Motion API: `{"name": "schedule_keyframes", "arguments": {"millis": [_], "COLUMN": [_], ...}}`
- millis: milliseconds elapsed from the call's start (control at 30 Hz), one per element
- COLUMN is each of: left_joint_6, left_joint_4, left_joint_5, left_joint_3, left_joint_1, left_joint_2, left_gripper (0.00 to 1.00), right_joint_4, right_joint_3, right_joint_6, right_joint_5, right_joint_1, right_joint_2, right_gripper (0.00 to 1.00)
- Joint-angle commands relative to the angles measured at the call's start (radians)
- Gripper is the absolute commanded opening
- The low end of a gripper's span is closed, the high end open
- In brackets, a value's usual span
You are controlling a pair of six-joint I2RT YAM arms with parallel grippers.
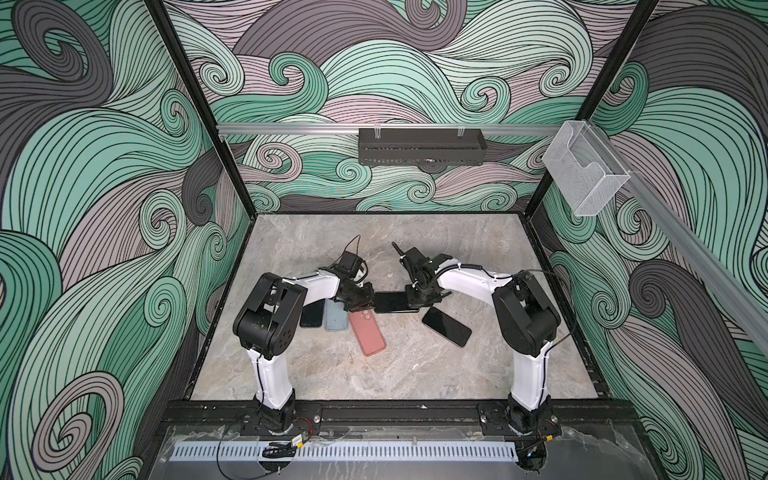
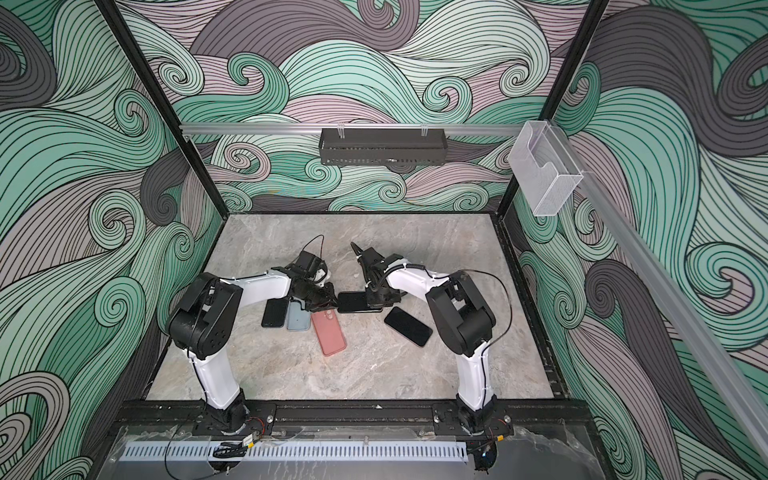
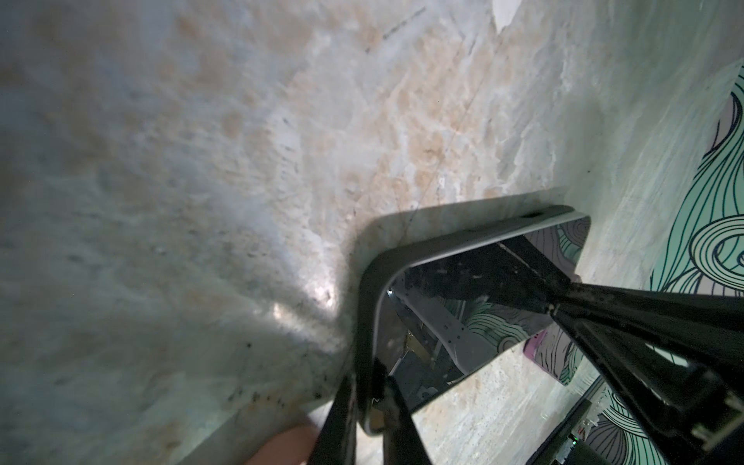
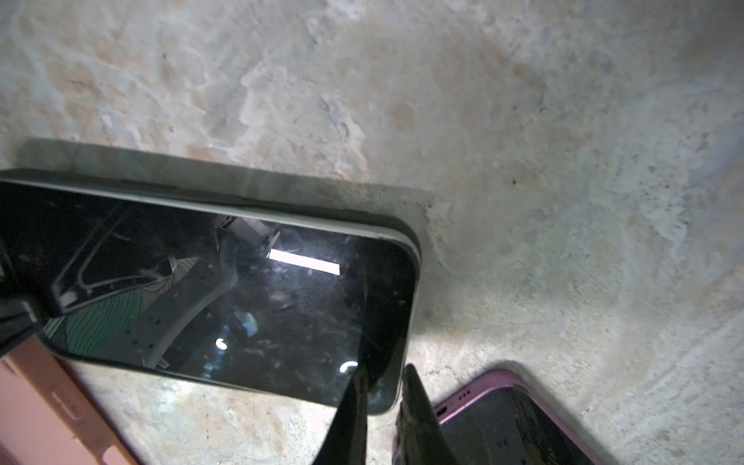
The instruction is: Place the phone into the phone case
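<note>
A black-screened phone (image 1: 392,301) (image 2: 353,301) lies face up mid-table between my two grippers. It rests in a dark grey phone case (image 3: 368,282) (image 4: 282,201), whose rim shows along the screen's edges. In the right wrist view a pale edge of the phone (image 4: 241,298) stands a little above the case rim on its far long side. My left gripper (image 1: 371,299) (image 3: 368,386) is shut on one short end of the phone (image 3: 463,314), case rim included. My right gripper (image 1: 411,303) (image 4: 384,374) is shut on a corner at the opposite end.
A salmon-pink case (image 1: 368,332) (image 4: 48,402) lies just in front of the phone, with a blue-grey case (image 1: 336,318) and a black phone (image 1: 311,318) to its left under the left arm. A phone in a purple case (image 1: 446,326) (image 4: 503,422) lies close to the right gripper.
</note>
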Motion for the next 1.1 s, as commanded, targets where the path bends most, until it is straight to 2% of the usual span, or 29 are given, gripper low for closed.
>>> {"name": "schedule_keyframes", "arguments": {"millis": [0,167,400,533,667,933,1067], "left_joint_6": [0.007,-0.011,-0.025,-0.02,-0.024,-0.02,-0.019], "left_joint_4": [-0.013,0.014,0.036,0.027,0.033,0.018,0.018], "left_joint_5": [-0.016,-0.008,-0.005,-0.013,-0.02,-0.041,-0.042], "left_joint_3": [0.018,0.013,0.01,0.017,0.016,0.015,0.012], "left_joint_1": [-0.011,-0.01,-0.011,-0.011,-0.011,-0.01,-0.009], "left_joint_2": [0.04,0.067,0.063,0.084,0.097,0.097,0.095], "left_gripper": [0.16,0.16,0.16,0.07,0.06,0.06,0.07], "right_joint_4": [-0.026,0.027,0.025,0.056,0.051,-0.04,-0.07], "right_joint_3": [-0.225,-0.233,-0.148,-0.142,-0.12,-0.086,-0.083], "right_joint_6": [0.002,-0.026,-0.077,-0.097,-0.113,-0.104,-0.112], "right_joint_5": [0.1,0.015,-0.068,-0.122,-0.171,-0.137,-0.131], "right_joint_1": [-0.001,0.001,0.0,-0.002,-0.003,-0.027,-0.033], "right_joint_2": [0.295,0.137,0.106,0.057,0.025,-0.051,-0.076], "right_gripper": [0.18,0.19,0.17,0.15,0.14,0.25,0.25]}}
